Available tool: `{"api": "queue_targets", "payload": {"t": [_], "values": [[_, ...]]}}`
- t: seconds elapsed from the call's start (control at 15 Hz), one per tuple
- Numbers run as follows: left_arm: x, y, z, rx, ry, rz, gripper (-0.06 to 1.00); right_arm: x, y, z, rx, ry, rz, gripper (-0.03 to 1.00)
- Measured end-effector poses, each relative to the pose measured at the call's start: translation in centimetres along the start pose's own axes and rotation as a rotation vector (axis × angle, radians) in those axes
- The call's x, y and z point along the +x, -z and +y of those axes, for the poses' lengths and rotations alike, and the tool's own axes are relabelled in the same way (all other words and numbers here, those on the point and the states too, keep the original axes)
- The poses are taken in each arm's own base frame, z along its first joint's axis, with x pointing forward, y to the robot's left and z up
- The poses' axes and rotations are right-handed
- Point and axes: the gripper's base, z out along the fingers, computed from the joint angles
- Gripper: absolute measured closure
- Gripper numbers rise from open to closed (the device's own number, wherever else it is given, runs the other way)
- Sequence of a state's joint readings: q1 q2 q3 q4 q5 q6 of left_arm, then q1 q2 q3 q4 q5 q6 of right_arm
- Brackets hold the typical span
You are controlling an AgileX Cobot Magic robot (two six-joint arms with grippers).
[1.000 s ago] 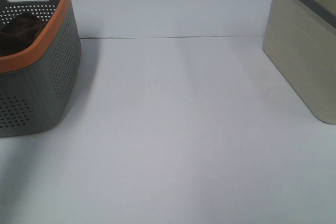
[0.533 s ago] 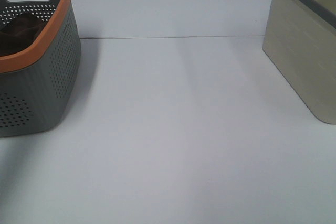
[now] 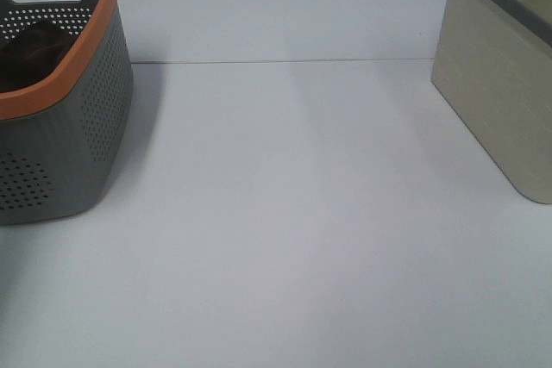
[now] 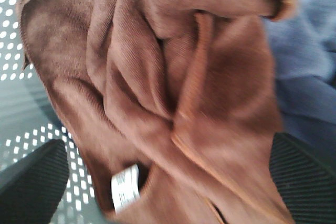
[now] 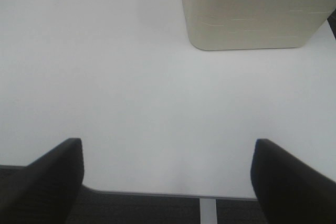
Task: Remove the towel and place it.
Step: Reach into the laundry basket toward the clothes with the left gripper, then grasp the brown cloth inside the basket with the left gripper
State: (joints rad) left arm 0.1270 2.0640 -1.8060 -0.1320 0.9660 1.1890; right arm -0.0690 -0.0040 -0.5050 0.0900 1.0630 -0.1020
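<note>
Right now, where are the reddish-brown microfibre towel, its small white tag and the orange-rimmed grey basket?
towel [image 4: 157,77]: left wrist view, middle folds.
white tag [image 4: 124,187]: left wrist view, tag's centre.
basket [image 3: 93,30]: exterior high view, orange rim.

Not much shifting here. Inside the basket [image 3: 86,144], the towel [image 3: 30,49] shows a slightly different dark hump than 1 second ago. Its top edge looks a touch reshaped, though it's too small to pin down. The faint shadow at the near-left corner of the table [image 3: 302,213] has thinned out.
</note>
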Motion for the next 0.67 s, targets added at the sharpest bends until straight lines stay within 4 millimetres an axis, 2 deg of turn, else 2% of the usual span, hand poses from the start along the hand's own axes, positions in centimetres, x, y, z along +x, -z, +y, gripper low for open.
{"api": "queue_targets", "payload": {"t": [0.2,0.47,0.6,0.67], "values": [[-0.9,-3.6,-0.4,0.007,-0.012,-0.044,-0.04,0.0,0.0,0.0,0.0,0.0,0.0,0.21],[-1.2,-5.1,-1.0,0.036,-0.069,-0.02,-0.01,0.0,0.0,0.0,0.0,0.0,0.0,0.21],[-1.0,-5.3,-1.0,0.032,-0.075,-0.003,0.08,0.0,0.0,0.0,0.0,0.0,0.0,0.21],[-1.0,-5.4,-1.0,0.028,-0.075,-0.003,0.22,0.0,0.0,0.0,0.0,0.0,0.0,0.21]]}}
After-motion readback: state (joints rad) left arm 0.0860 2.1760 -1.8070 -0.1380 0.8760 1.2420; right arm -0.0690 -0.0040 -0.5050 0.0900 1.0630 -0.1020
